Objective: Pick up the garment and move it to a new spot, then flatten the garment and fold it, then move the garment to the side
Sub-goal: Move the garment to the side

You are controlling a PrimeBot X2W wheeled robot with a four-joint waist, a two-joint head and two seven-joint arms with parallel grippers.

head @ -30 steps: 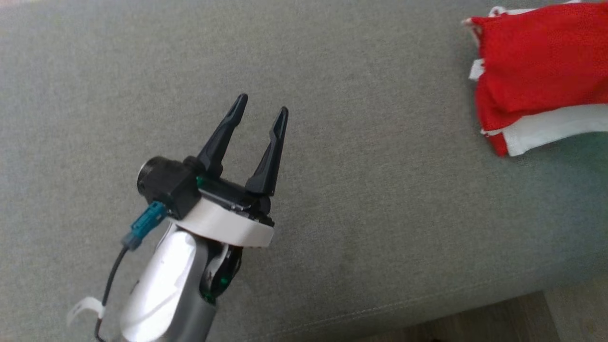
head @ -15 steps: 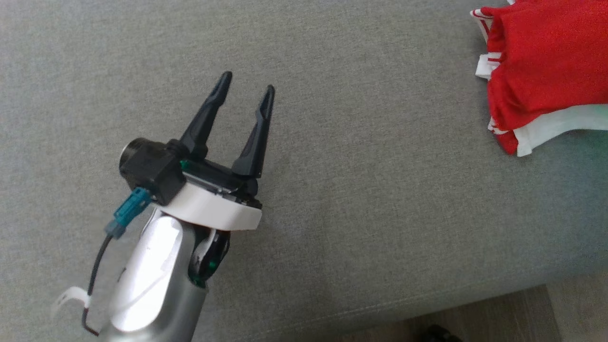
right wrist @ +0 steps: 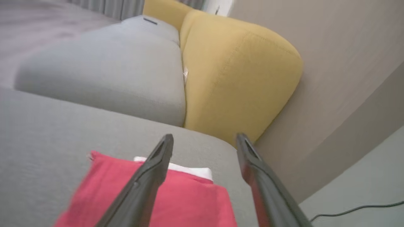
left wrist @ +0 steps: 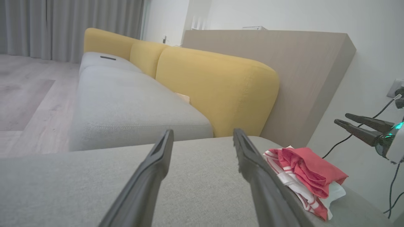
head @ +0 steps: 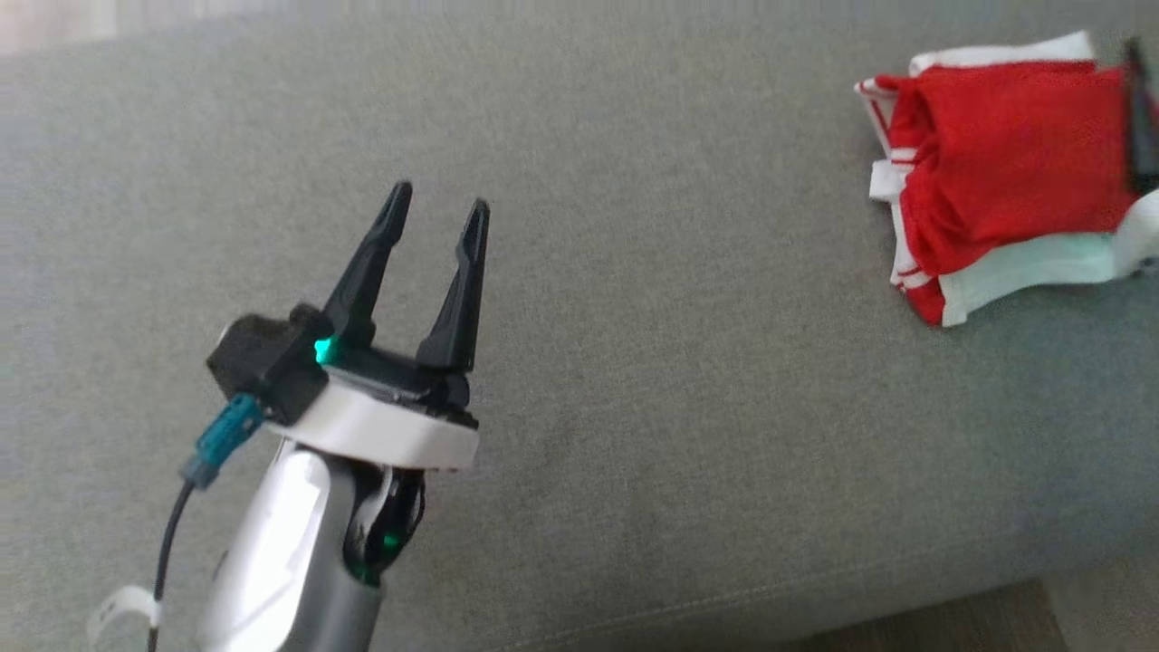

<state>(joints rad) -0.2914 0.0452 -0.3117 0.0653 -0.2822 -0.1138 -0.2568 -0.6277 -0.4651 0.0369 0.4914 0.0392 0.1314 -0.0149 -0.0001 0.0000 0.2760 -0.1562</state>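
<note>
The folded red and white garment lies at the far right of the grey seat cushion. My left gripper hovers open above bare cushion, well left of the garment, nothing between its fingers. In the left wrist view the left gripper points along the cushion, the garment lying just right of its right finger. My right gripper is open above the garment, holding nothing. The right gripper hangs in the air beyond the garment. One dark right finger shows at the garment's right edge.
Yellow backrests rise behind the grey seats, with a tall beige panel beyond. The cushion's front edge drops to wooden floor. A black cable hangs by the wall at the right.
The head view has shifted, so the garment sits lower and further left in the picture. A dark finger of the right gripper now shows by the garment. The left gripper stays open.
</note>
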